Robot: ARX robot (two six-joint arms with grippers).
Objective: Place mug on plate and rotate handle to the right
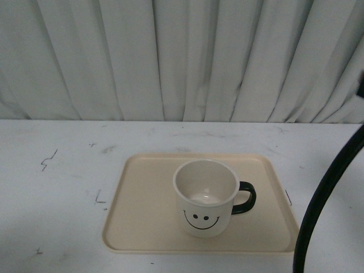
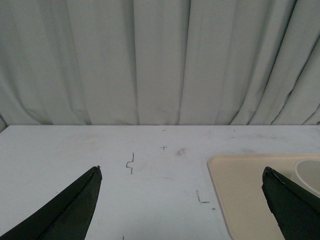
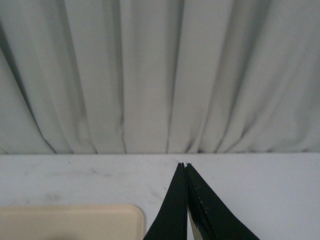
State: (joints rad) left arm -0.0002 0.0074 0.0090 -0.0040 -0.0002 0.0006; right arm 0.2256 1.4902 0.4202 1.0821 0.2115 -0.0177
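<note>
Both task conditions appear met: the mug (image 1: 205, 197) stands upright at lower centre of the plate (image 1: 142, 219), handle (image 1: 245, 198) pointing frame-right toward the nearer right claw (image 3: 185, 167), pressed together, the left claw (image 2: 181, 175) spread wide, both clear.

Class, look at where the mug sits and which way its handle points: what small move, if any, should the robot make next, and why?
Probably none beyond keeping both arms back. The mug stands upright on the plate, and its handle already points to the robot's right. The left claw is open and empty over the table; the right claw is shut and holds nothing. The task looks done.
</note>
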